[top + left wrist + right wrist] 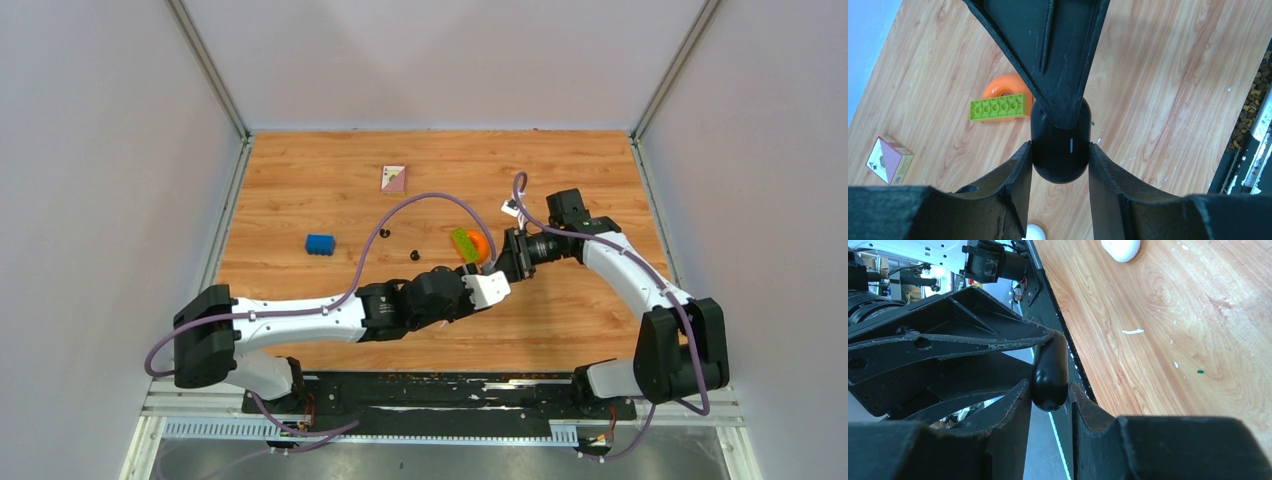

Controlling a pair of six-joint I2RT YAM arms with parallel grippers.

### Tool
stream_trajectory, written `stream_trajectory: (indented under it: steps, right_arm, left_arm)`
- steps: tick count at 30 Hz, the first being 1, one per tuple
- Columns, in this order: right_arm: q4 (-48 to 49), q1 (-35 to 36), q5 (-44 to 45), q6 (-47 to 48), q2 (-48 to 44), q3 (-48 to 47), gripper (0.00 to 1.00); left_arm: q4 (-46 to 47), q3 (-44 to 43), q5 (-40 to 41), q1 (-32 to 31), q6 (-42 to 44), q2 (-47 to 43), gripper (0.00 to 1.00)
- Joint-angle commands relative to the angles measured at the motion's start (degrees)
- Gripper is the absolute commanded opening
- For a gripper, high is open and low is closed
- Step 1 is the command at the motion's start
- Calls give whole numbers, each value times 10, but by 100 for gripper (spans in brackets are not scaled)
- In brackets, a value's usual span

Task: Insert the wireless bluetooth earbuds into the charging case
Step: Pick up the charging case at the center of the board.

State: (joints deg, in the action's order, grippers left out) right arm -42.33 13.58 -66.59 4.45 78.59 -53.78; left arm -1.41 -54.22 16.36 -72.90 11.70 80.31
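Note:
A black pill-shaped charging case (pixel 1060 155) hangs above the table between both arms. My left gripper (pixel 1060 149) is shut on its sides, and the case's rounded end pokes out between the fingers. My right gripper (pixel 1050 390) comes from the opposite side, and both its fingers press the same case (pixel 1050 371). In the top view the two grippers meet at mid-table, left (pixel 497 286) and right (pixel 507 260). Two small black earbuds (pixel 386 233) (pixel 414 254) lie on the wood left of them. No white earbuds show.
An orange-and-green toy (pixel 470 243) lies just beyond the grippers. A blue block (pixel 320 243) sits to the left, and a small pink-and-white box (pixel 394 178) further back. A white rounded object (pixel 1120 247) lies on the wood below the grippers.

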Motion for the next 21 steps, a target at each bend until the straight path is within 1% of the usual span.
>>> stream_trajectory:
  steps: [1,4,5,7,9,12,15,17,19,21]
  right_arm:
    - [17,8,-40,-1,1,4,26]
    - [14,8,-40,13,3,1,9]
    - [9,8,-39,21,3,-2,7]
    - [-1,8,-39,40,3,-8,3]
    - [-17,8,-40,65,-1,-20,0]
    - [-51,7,-49,105,-1,-51,0]
    - [-75,7,-54,134,-1,-74,0]
    - [-89,6,-59,152,-3,-86,0]
    - [-96,5,-70,166,-6,-96,0]
    - [-103,4,-83,184,-10,-107,0]
  left_arm:
    - [48,0,-1,-5,18,-27,32]
    - [50,3,-2,-6,22,-30,35]
    - [50,5,1,-5,23,-33,38]
    - [51,15,11,-5,21,-43,46]
    - [54,33,31,-5,-1,-61,54]
    - [56,64,38,-3,-49,-102,62]
    - [77,118,10,10,-133,-168,70]
    - [111,162,-13,28,-201,-224,75]
    - [169,220,-46,72,-287,-300,79]
    - [260,288,-99,123,-390,-353,82]
